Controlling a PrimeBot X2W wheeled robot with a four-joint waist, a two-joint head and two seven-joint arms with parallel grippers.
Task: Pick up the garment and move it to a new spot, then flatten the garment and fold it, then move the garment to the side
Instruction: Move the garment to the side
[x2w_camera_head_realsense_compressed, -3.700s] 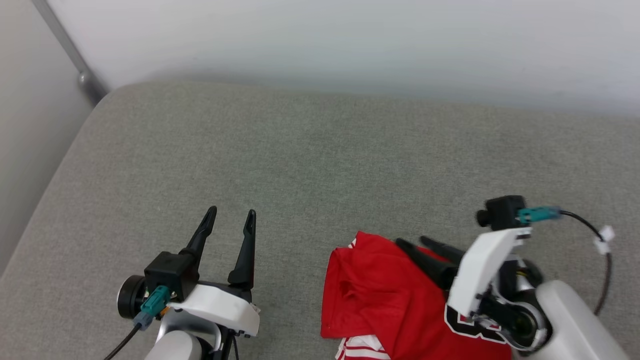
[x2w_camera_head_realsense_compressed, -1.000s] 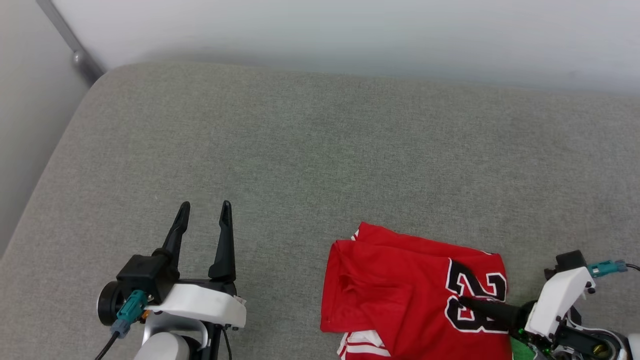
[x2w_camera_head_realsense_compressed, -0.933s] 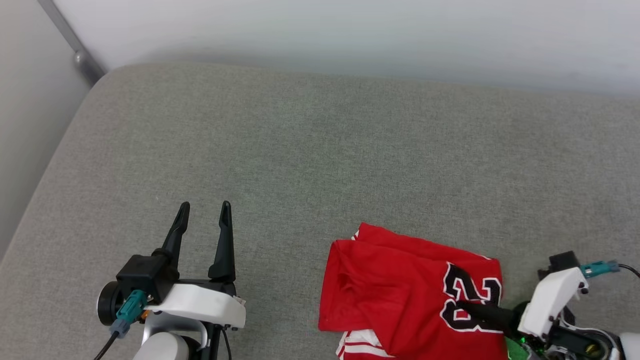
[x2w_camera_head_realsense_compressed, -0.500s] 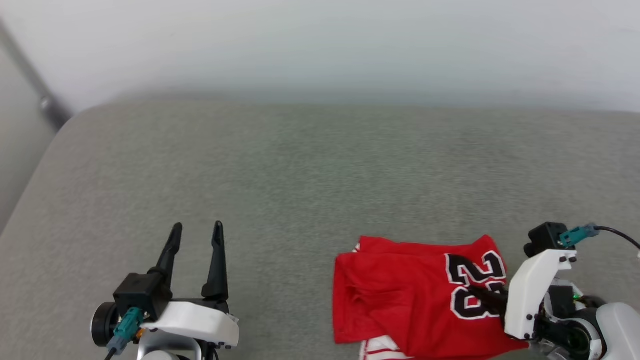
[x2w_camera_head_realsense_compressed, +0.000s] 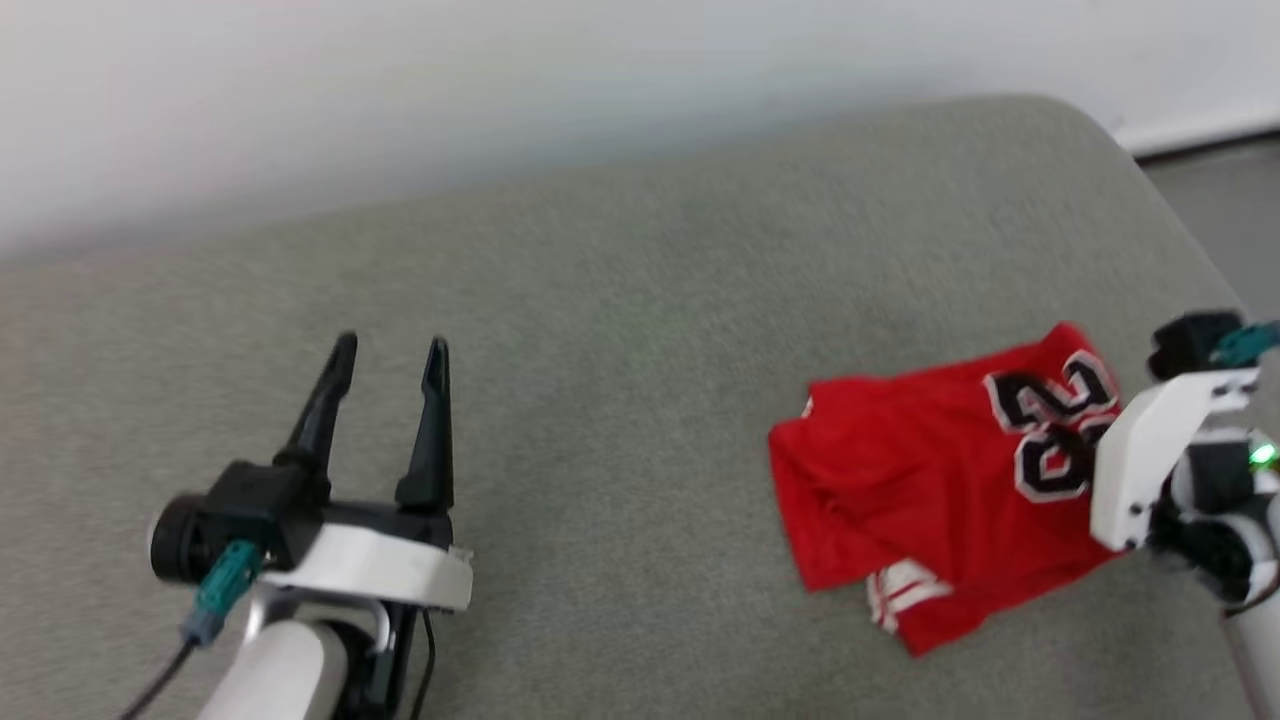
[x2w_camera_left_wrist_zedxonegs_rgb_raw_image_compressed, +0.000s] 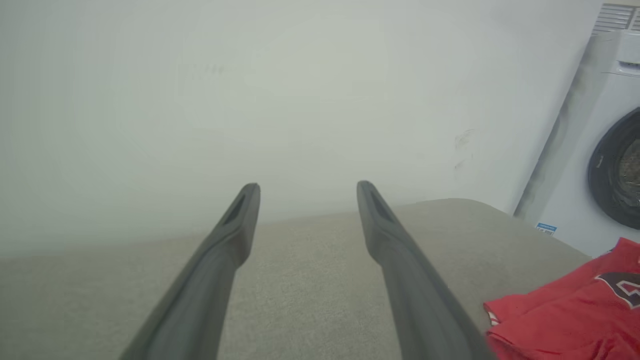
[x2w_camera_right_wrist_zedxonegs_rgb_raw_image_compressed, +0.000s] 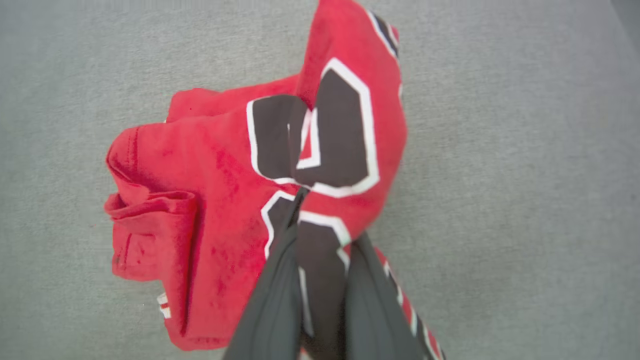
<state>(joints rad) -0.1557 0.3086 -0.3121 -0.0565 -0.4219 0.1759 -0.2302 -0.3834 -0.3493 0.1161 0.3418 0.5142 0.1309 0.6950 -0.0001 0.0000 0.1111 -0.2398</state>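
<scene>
**Right tool clamps the folded jersey and starts it toward the side**

A second ago the right tool (x2w_camera_right_wrist_zedxonegs_rgb_raw_image_compressed: 324, 235) lay spread on the printed numerals. Now its two dark fingers are pinched narrow on a fold of the garment (x2w_camera_head_realsense_compressed: 920, 500), right at the black, white-outlined number. In the right wrist view the gripped fold rises toward the camera while the rest of the red cloth trails on the grey fabric-covered tabletop (x2w_camera_head_realsense_compressed: 620, 300). The head camera has also swung right, so the shift of the whole picture is not by itself a move of the shirt.

The garment looks like a compact folded packet with striped sleeve trim peeking out at its near edge. It lies near the tabletop's right end, and this is likely the last step: moving it aside.

The left tool (x2w_camera_head_realsense_compressed: 391, 345) hovers with fingers spread wide and nothing between them, well apart from the shirt and out of its path.

A pale wall (x2w_camera_head_realsense_compressed: 500, 80) runs behind the tabletop. A white washing machine (x2w_camera_left_wrist_zedxonegs_rgb_raw_image_compressed: 600, 165) stands beyond the right corner, and darker floor (x2w_camera_head_realsense_compressed: 1220, 200) shows past it. The rounded right edge is close; dragged by one fold, the packet could come undone or slide off.
</scene>
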